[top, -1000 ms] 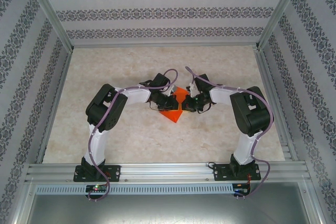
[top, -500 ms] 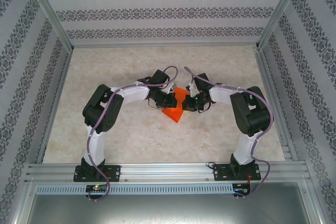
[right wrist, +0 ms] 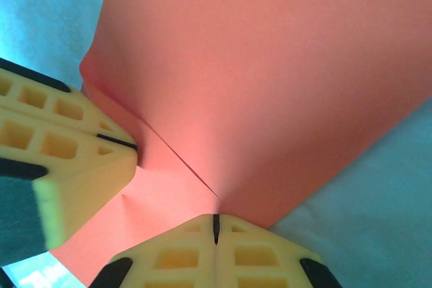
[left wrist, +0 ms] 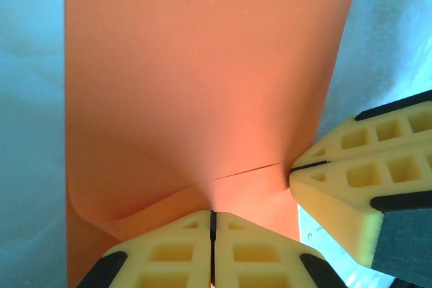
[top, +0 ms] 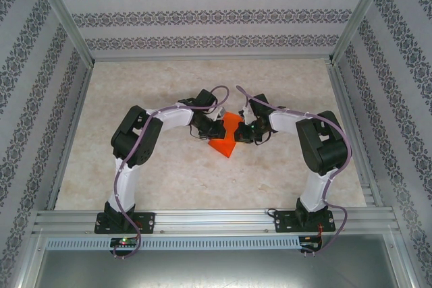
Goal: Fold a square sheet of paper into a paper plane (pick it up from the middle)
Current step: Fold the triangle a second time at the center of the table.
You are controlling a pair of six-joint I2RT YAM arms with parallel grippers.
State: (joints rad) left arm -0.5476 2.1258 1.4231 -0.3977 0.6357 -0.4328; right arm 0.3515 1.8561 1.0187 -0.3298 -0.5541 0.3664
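Where the two tools meet, the square sheet of paper (top: 227, 141) is entered: bright orange-red, plain, unmarked, partly folded, with a pointed corner hanging toward the arm bases.

- Left tool (left wrist: 212, 224): yellow jaws pressed fully together, no gap at the seam, pinching a fold in the middle of the sheet. The paper rises away from its tips as a broad smooth panel, curling over at the lower left.
- Right tool (right wrist: 216, 224): jaws likewise closed tight, gripping the sheet at the foot of a sharp crease that runs from its tips toward the left tool's tips.
- Relation: the two tools sit just beside each other, tips angled inward, each clamped on the same stretch of paper. The sheet spreads beyond and between them.
- Bench (top: 169, 173): pale marbled surface beneath both tools. Whether the sheet's lower point touches it cannot be told.
- Surround: patterned walls (top: 202, 15) beyond the tools, metal rail (top: 216, 219) at the arm bases.
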